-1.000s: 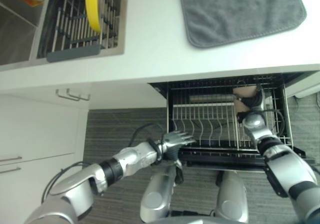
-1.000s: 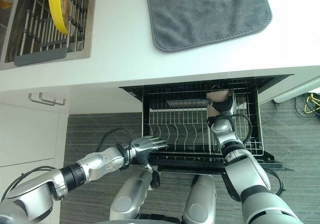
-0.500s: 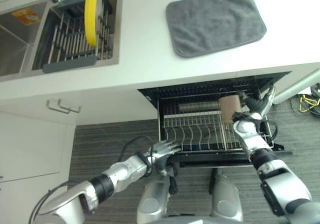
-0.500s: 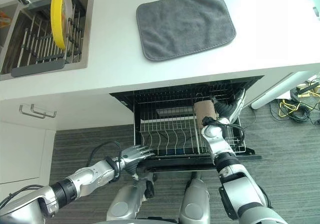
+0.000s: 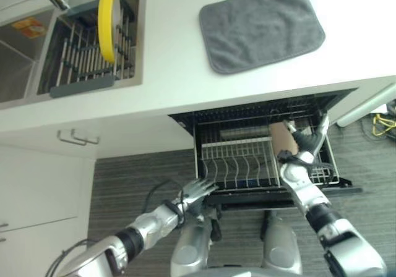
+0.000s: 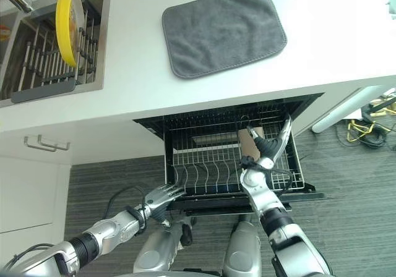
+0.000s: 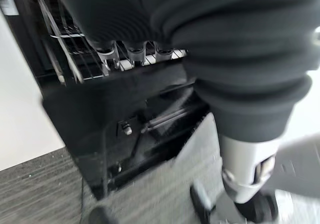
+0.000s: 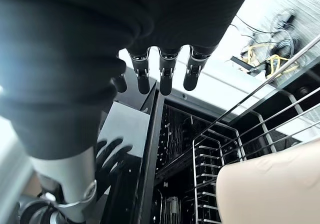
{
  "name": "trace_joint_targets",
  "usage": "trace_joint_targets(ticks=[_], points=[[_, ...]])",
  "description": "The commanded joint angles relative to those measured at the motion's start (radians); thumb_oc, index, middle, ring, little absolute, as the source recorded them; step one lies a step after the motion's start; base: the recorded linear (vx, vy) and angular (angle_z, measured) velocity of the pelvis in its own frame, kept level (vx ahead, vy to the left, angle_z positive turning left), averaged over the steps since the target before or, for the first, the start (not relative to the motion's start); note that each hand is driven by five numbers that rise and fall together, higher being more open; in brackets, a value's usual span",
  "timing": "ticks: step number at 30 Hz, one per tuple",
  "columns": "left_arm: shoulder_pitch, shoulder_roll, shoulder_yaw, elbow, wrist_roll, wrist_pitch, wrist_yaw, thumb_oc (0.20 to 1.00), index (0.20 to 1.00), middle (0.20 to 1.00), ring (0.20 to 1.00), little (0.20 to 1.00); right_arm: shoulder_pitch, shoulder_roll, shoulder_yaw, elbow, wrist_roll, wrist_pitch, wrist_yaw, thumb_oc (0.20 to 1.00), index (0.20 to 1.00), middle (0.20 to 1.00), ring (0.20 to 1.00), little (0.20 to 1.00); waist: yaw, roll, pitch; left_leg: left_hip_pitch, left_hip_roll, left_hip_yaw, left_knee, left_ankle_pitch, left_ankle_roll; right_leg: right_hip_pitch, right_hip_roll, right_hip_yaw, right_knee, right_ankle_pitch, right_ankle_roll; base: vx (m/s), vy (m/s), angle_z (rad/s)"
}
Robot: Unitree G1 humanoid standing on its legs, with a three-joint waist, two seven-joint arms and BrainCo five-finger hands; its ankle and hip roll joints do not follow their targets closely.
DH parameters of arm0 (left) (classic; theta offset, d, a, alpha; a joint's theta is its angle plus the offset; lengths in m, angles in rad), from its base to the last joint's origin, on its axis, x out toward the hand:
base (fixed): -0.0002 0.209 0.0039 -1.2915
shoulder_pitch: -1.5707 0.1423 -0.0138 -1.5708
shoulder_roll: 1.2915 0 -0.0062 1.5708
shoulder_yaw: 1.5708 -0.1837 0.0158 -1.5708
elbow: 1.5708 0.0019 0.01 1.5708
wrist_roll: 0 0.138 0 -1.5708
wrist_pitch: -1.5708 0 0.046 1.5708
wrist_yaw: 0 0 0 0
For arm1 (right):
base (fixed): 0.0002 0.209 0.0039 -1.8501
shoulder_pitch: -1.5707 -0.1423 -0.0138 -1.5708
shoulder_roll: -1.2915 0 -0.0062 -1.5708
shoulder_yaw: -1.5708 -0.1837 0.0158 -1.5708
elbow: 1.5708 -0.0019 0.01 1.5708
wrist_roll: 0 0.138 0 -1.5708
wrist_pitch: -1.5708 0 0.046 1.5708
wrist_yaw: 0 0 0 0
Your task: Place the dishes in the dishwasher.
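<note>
The tan cup [image 6: 249, 142] sat in the right part of the pulled-out dishwasher rack [image 6: 204, 166], at the lower middle of the frame. My right hand [image 6: 267, 148] was just beside it with fingers spread and straight, holding nothing. A second ago those fingers were already open at the cup deeper in the rack; half a second ago the cup was still against my palm. So I judged the cup released and this dish delivered, though I could not tell whether it stood upright or leaned on the wires.

My left hand [image 6: 162, 196] rested with relaxed, open fingers at the front left edge of the rack, lower left of centre, much where it had been a second ago; I took it to be steadying the drawer.

The whole view had slid as my head moved, so the counter only seemed to shift. A yellow plate [image 5: 109, 16] stood on edge in the sink rack [image 5: 80, 48] at the upper left, which I judged the next dish to fetch. A grey cloth [image 5: 261, 26] lay flat on the white counter [image 5: 167, 73] at the upper right.

An orange label showed at the far upper left; its print was too small to read.
</note>
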Motion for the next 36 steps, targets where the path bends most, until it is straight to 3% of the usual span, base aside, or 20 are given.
trace_joint_targets(ticks=[1, 6, 14, 15, 16, 17, 20, 24, 26, 31, 32, 33, 34, 35, 36], points=[[-0.011, -0.004, 0.032, -0.013, -0.001, -0.044, 0.101, 1.000, 1.000, 1.000, 1.000, 1.000, -0.034, -0.027, 0.015, -0.057, 0.023, -0.074, 0.103, 1.000, 1.000, 1.000, 1.000, 1.000, -0.007, -0.015, -0.036, 0.069, 0.015, 0.027, 0.105, -0.194, -0.037, -0.007, 0.044, 0.039, -0.096, 0.072, -0.002, 0.06, 0.040, -0.05], [0.034, -0.040, 0.152, 0.005, -0.088, -0.061, 0.151, 1.000, 1.000, 1.000, 1.000, 1.000, 0.125, -0.037, 0.011, -0.229, 0.084, -0.072, 0.267, 1.000, 1.000, 1.000, 1.000, 1.000, -0.037, -0.049, -0.108, 0.138, 0.031, 0.058, 0.062, -0.187, -0.042, 0.062, 0.056, 0.039, -0.144, 0.080, 0.006, 0.06, 0.041, -0.16], [0.052, -0.048, 0.271, -0.092, -0.257, -0.103, 0.149, 1.000, 1.000, 1.000, 1.000, 1.000, 0.217, -0.058, -0.029, -0.405, 0.159, -0.068, 0.494, 1.000, 1.000, 1.000, 1.000, 1.000, -0.052, -0.077, -0.190, 0.209, 0.041, 0.074, 0.018, -0.179, -0.049, 0.133, 0.075, 0.041, -0.186, 0.087, 0.005, 0.04, 0.068, -0.10], [0.055, -0.031, 0.319, -0.172, -0.398, -0.123, 0.099, 1.000, 1.000, 1.000, 1.000, 1.000, 0.235, -0.071, -0.048, -0.471, 0.200, -0.062, 0.577, 1.000, 1.000, 1.000, 1.000, 1.000, -0.052, -0.083, -0.205, 0.225, 0.039, 0.075, 0.009, -0.178, -0.049, 0.151, 0.076, 0.039, -0.202, 0.094, 0.006, 0.01, 0.115, -0.05], [0.057, -0.028, 0.341, -0.212, -0.449, -0.140, 0.093, 1.000, 1.000, 1.000, 1.000, 1.000, 0.244, -0.075, -0.056, -0.497, 0.223, -0.070, 0.612, 1.000, 1.000, 1.000, 1.000, 1.000, -0.050, -0.085, -0.211, 0.232, 0.037, 0.076, 0.005, -0.178, -0.048, 0.159, 0.075, 0.036, -0.210, 0.098, 0.007, 0.00, 0.133, 0.01], [0.061, -0.001, 0.399, -0.338, -0.601, -0.177, 0.019, 1.000, 1.000, 1.000, 1.000, 1.000, 0.262, -0.086, -0.094, -0.557, 0.268, -0.088, 0.686, 1.000, 1.000, 1.000, 1.000, 1.000, -0.042, -0.090, -0.227, 0.250, 0.032, 0.074, 0.000, -0.183, -0.046, 0.183, 0.074, 0.030, -0.232, 0.108, 0.009, 0.00, 0.085, -0.02], [0.069, 0.002, 0.444, -0.428, -0.735, -0.200, -0.061, 1.000, 1.000, 1.000, 1.000, 1.000, 0.260, -0.086, -0.123, -0.592, 0.283, -0.098, 0.722, 1.000, 1.000, 1.000, 1.000, 1.000, -0.032, -0.093, -0.239, 0.264, 0.027, 0.064, -0.005, -0.190, -0.042, 0.204, 0.074, 0.024, -0.249, 0.114, 0.009, 0.00, 0.035, 0.05], [0.090, -0.009, 0.557, -0.589, -1.000, -0.252, -0.212, 1.000, 1.000, 1.000, 1.000, 1.000, 0.230, -0.103, -0.164, -0.660, 0.311, -0.110, 0.847, 1.000, 1.000, 1.000, 1.000, 1.000, -0.002, -0.091, -0.265, 0.289, 0.019, 0.035, -0.032, -0.190, -0.041, 0.237, 0.073, 0.007, -0.284, 0.126, 0.008, 0.01, 0.021, 0.15], [0.092, -0.008, 0.575, -0.606, -1.032, -0.257, -0.224, 1.000, 1.000, 1.000, 1.000, 1.000, 0.226, -0.106, -0.172, -0.666, 0.320, -0.112, 0.860, 1.000, 1.000, 1.000, 1.000, 1.000, 0.004, -0.090, -0.270, 0.293, 0.016, 0.025, -0.038, -0.188, -0.041, 0.243, 0.075, 0.005, -0.290, 0.127, 0.007, 0.05, -0.019, 0.08], [0.115, -0.015, 0.658, -0.675, -1.075, -0.223, -0.259, 1.000, 1.000, 1.000, 1.000, 1.000, 0.223, -0.103, -0.207, -0.684, 0.330, -0.031, 0.848, 1.000, 1.000, 1.000, 1.000, 1.000, 0.027, -0.087, -0.285, 0.295, 0.012, 0.015, -0.022, -0.197, -0.042, 0.258, 0.082, -0.021, -0.282, 0.110, -0.005, 0.06, -0.047, 0.19], [0.096, -0.008, 0.651, -0.694, -1.078, -0.217, -0.268, 1.000, 1.000, 1.000, 1.000, 1.000, 0.217, -0.122, -0.227, -0.698, 0.332, -0.009, 0.862, 1.000, 1.000, 1.000, 1.000, 1.000, 0.019, -0.107, -0.269, 0.218, 0.015, 0.093, 0.186, -0.245, -0.041, 0.242, 0.063, -0.072, -0.213, 0.087, -0.033, -0.18, 0.305, 1.40], [0.060, -0.018, 0.654, -0.719, -1.075, -0.202, -0.293, 1.000, 1.000, 1.000, 1.000, 1.000, 0.157, -0.147, -0.233, -0.651, 0.328, -0.043, 0.795, 1.000, 1.000, 1.000, 1.000, 1.000, 0.025, -0.116, -0.237, 0.144, 0.121, 0.075, 0.324, -0.248, -0.047, 0.198, 0.040, -0.083, -0.102, 0.044, -0.049, -0.19, 0.332, 1.68], [0.058, -0.018, 0.653, -0.720, -1.074, -0.200, -0.292, 1.000, 1.000, 1.000, 1.000, 1.000, 0.156, -0.146, -0.234, -0.649, 0.329, -0.046, 0.795, 1.000, 1.000, 1.000, 1.000, 1.000, 0.024, -0.114, -0.236, 0.145, 0.130, 0.068, 0.316, -0.238, -0.051, 0.196, 0.039, -0.081, -0.097, 0.042, -0.048, -0.15, 0.609, 1.31], [0.053, -0.010, 0.650, -0.732, -1.079, -0.193, -0.299, 1.000, 1.000, 1.000, 1.000, 1.000, 0.159, -0.142, -0.241, -0.651, 0.315, -0.065, 0.793, 1.000, 1.000, 1.000, 1.000, 1.000, 0.025, -0.103, -0.233, 0.148, 0.183, -0.012, 0.277, -0.164, -0.078, 0.174, 0.031, -0.044, -0.064, 0.030, -0.040, -0.02, 0.602, 0.38], [0.062, 0.001, 0.655, -0.753, -1.078, -0.184, -0.305, 1.000, 1.000, 1.000, 1.000, 1.000, 0.170, -0.152, -0.255, -0.663, 0.309, -0.064, 0.798, 1.000, 1.000, 1.000, 1.000, 1.000, 0.027, -0.089, -0.233, 0.161, 0.172, -0.078, 0.234, -0.176, -0.083, 0.152, 0.012, -0.015, -0.032, 0.020, -0.024, 0.00, 0.732, -0.30]])
